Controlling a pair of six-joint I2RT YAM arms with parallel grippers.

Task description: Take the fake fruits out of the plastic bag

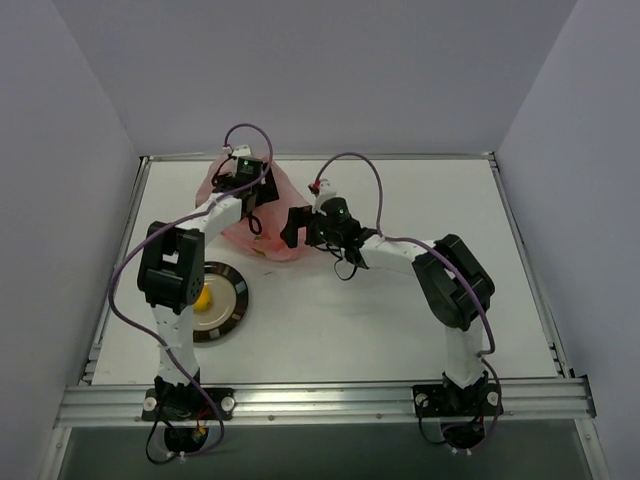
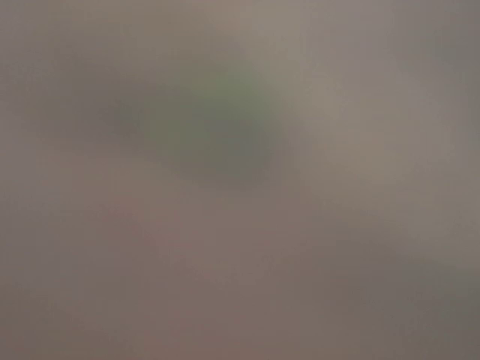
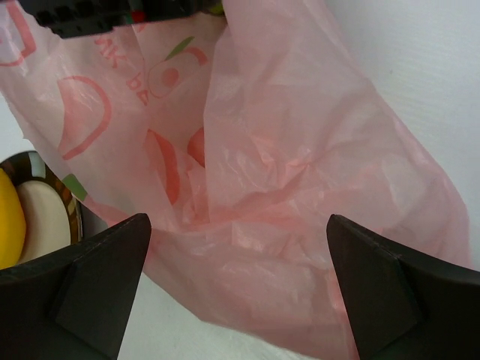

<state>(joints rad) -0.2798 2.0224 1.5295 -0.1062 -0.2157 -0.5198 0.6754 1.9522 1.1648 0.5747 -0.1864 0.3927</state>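
Pink plastic bag (image 3: pixel 285 187) just ahead of spread right fingers (image 3: pixel 90 292); left fingers hidden, cannot tell

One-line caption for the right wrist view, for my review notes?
Open right gripper facing the crumpled pink bag, with a yellow fruit on the plate at the left edge.

A round dark-rimmed plate (image 1: pixel 240 297) sits on the white counter (image 1: pixel 340 330) at about 8 o'clock. A metal rail (image 1: pixel 330 400) runs along the 6 o'clock edge.
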